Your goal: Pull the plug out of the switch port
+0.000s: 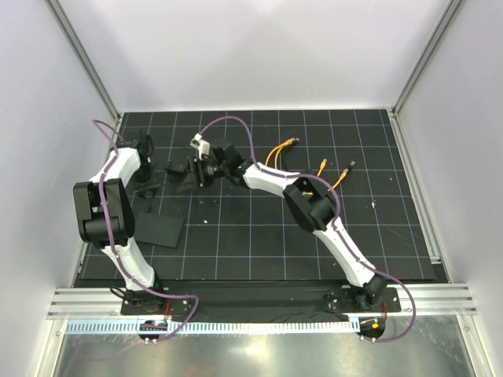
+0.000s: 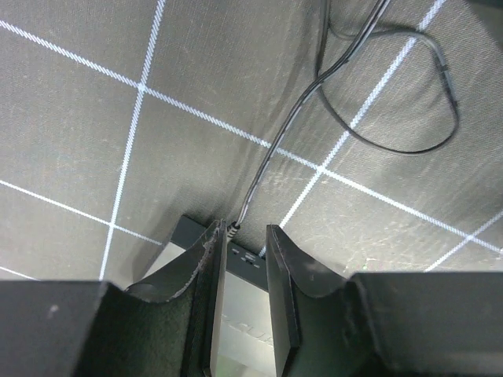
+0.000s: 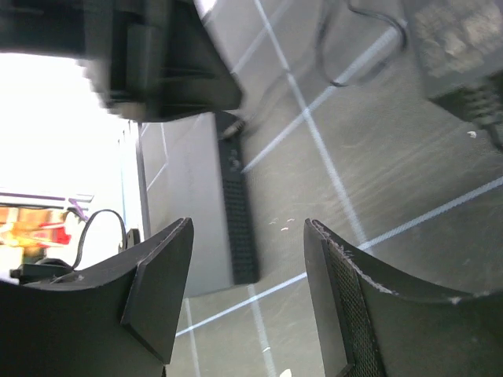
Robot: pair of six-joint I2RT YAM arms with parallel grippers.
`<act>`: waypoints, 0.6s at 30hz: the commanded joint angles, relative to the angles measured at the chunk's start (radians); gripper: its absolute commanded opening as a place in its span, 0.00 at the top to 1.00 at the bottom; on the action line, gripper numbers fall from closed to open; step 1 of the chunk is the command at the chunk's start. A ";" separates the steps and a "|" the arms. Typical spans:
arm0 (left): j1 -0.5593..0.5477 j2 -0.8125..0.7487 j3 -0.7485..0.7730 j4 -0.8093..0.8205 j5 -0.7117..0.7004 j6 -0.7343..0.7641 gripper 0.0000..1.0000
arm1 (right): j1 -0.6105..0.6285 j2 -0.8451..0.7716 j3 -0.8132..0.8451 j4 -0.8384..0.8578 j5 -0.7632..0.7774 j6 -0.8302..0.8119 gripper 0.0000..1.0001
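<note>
One plug (image 2: 233, 228): sat in switch (image 2: 240, 314) socket; thin black wire (image 2: 271, 149) trailed away.
Left gripper (image 2: 244, 237): fingers were part open above the switch's socket edge.
Right gripper (image 3: 247, 298): fingers were spread, empty, near switch.

Black gridded mat (image 1: 259, 236) carries the switch (image 1: 161, 230), orange cables (image 1: 280, 151) and a thin black wire (image 2: 271, 147)

Orange cables (image 1: 281, 148) on the black gridded mat (image 1: 393, 236) (its right half)
</note>
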 commanded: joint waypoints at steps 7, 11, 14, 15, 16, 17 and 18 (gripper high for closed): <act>-0.010 -0.009 -0.032 -0.010 -0.027 0.063 0.73 | 0.038 -0.264 -0.283 0.041 0.055 -0.081 0.36; -0.028 -0.003 -0.043 -0.013 -0.046 0.069 0.73 | 0.066 -0.317 -0.317 0.000 0.072 -0.137 0.36; -0.043 0.001 -0.049 -0.016 -0.061 0.074 0.73 | 0.083 -0.325 -0.331 -0.009 0.081 -0.156 0.36; -0.046 0.003 -0.052 -0.014 -0.066 0.075 0.72 | 0.086 -0.320 -0.330 -0.011 0.077 -0.154 0.36; -0.046 0.006 -0.056 -0.014 -0.069 0.080 0.72 | 0.087 -0.320 -0.327 -0.018 0.073 -0.157 0.36; -0.052 0.012 -0.055 -0.017 -0.069 0.083 0.72 | 0.093 -0.322 -0.328 -0.023 0.075 -0.163 0.36; -0.056 0.015 -0.056 -0.019 -0.073 0.083 0.72 | 0.095 -0.326 -0.327 -0.026 0.078 -0.169 0.36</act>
